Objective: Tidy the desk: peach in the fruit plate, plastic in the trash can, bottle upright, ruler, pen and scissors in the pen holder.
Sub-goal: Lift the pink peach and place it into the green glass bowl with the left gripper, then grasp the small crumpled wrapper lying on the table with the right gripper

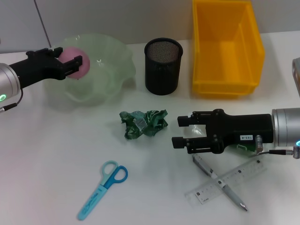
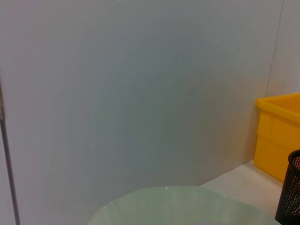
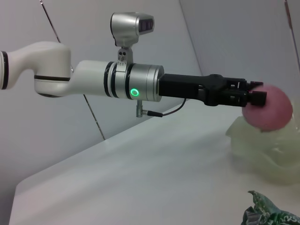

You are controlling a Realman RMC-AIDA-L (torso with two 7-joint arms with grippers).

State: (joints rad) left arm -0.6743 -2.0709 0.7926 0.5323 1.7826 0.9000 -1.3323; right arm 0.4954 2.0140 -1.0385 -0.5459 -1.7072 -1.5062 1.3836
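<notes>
A pink peach (image 1: 77,65) is held by my left gripper (image 1: 67,56) just over the pale green fruit plate (image 1: 110,56); the right wrist view shows the same grip on the peach (image 3: 272,112) above the plate (image 3: 267,152). The crumpled green plastic (image 1: 143,123) lies mid-table. Just right of it, my right gripper (image 1: 182,131) rests low with its fingers apart. A clear bottle with a green label (image 1: 242,149) lies mostly hidden under that arm. Blue scissors (image 1: 104,182) lie at the front. A clear ruler (image 1: 234,179) and a pen (image 1: 225,186) cross at the front right.
The black mesh pen holder (image 1: 162,65) stands behind the plastic, beside the yellow bin (image 1: 225,47) at the back right. The left wrist view shows mostly the grey wall, with the plate rim (image 2: 187,204), bin (image 2: 279,136) and holder (image 2: 291,192) at its edges.
</notes>
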